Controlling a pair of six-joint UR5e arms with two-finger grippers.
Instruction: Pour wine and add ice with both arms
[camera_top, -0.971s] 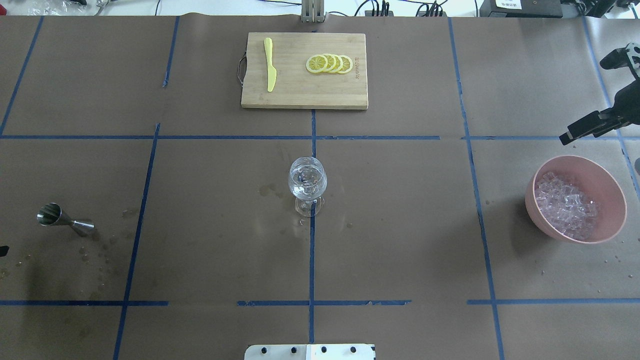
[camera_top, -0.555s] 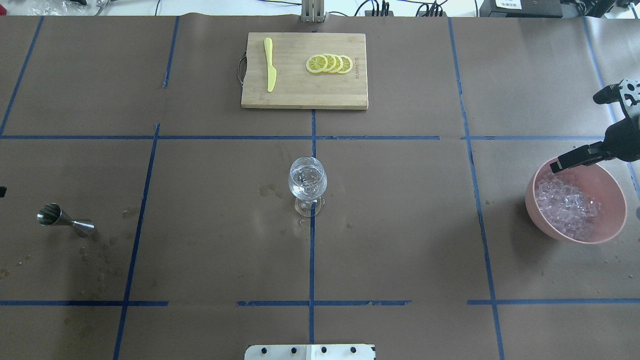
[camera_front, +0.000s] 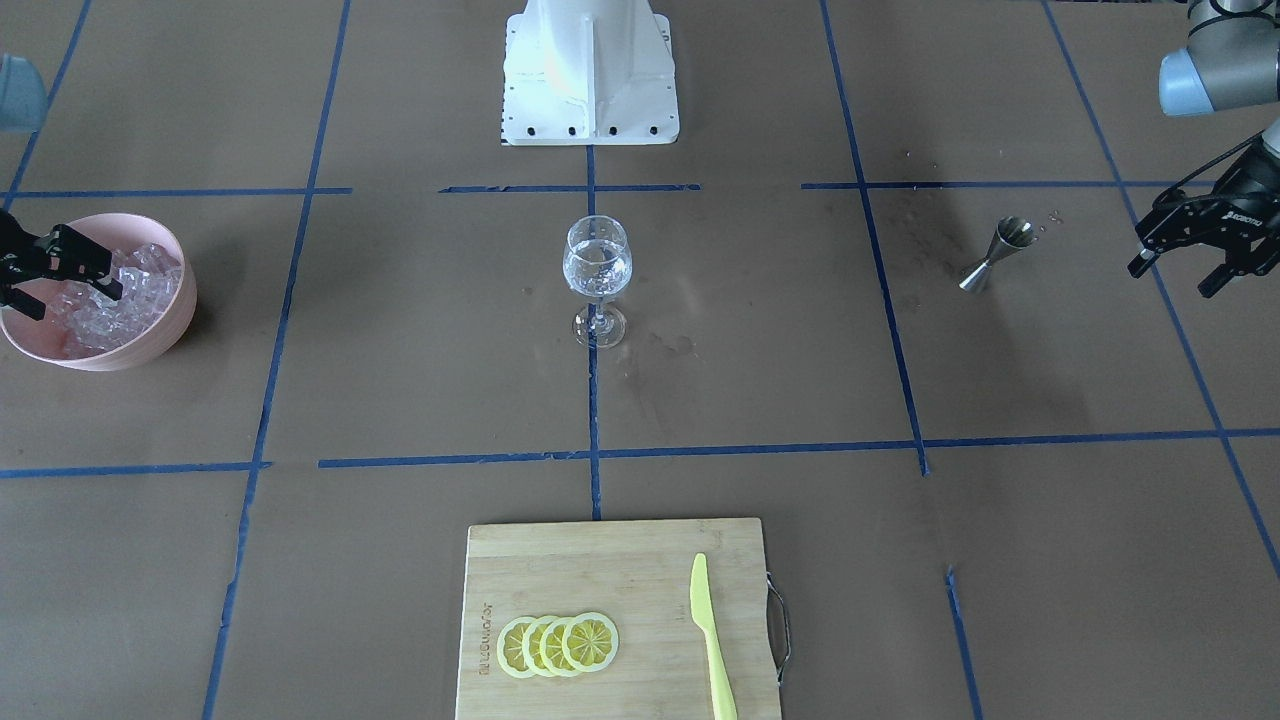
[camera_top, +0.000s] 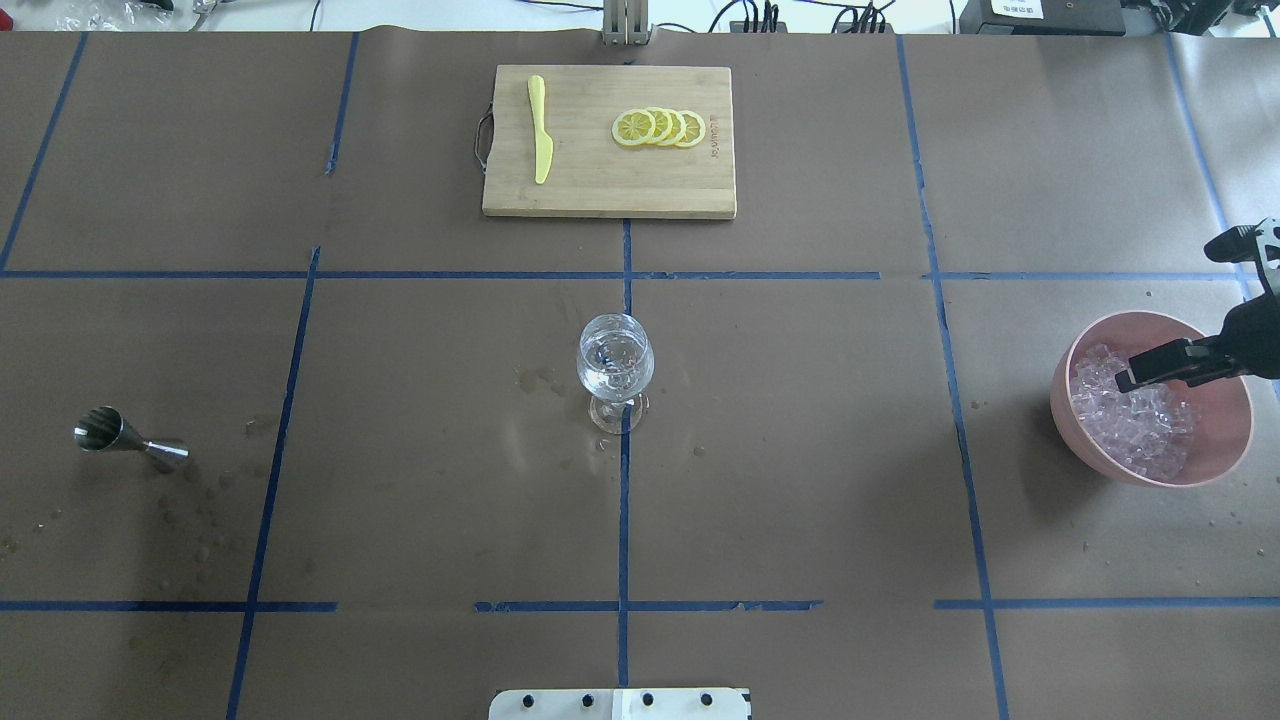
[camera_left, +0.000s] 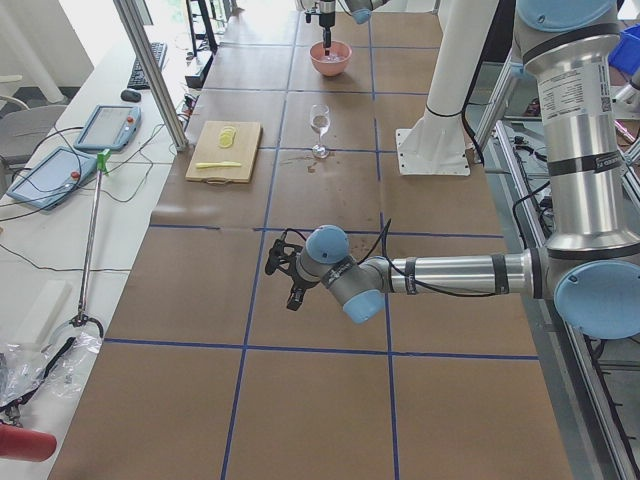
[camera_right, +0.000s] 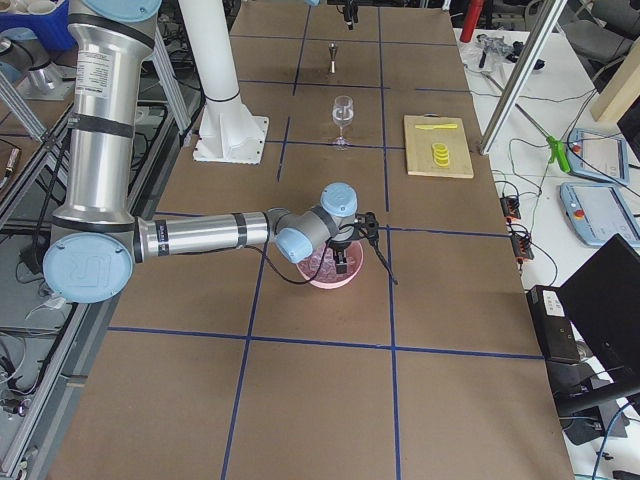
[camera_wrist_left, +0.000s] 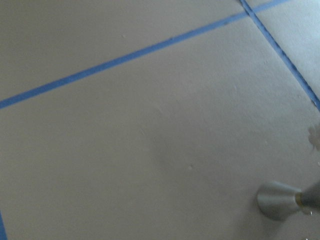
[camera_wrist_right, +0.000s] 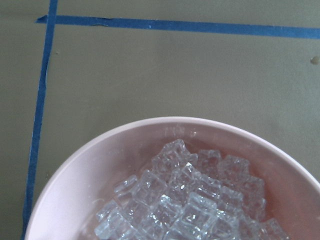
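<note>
**Overhead:** the right gripper, earlier beyond the pink bowl, now hangs with the ice just beneath its fingers. The left gripper has left this view.

**Front only:** both grippers' fingers are spread, holding nothing. The jigger is near the left fingers, and the wine is well apart from both.

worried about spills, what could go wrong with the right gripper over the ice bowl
The open right gripper hangs over loose, heaped ice in the pink bowl; it may scatter cubes over the rim or pinch none. The stemmed wine glass holds liquid; a dropped cube could splash.
</note>
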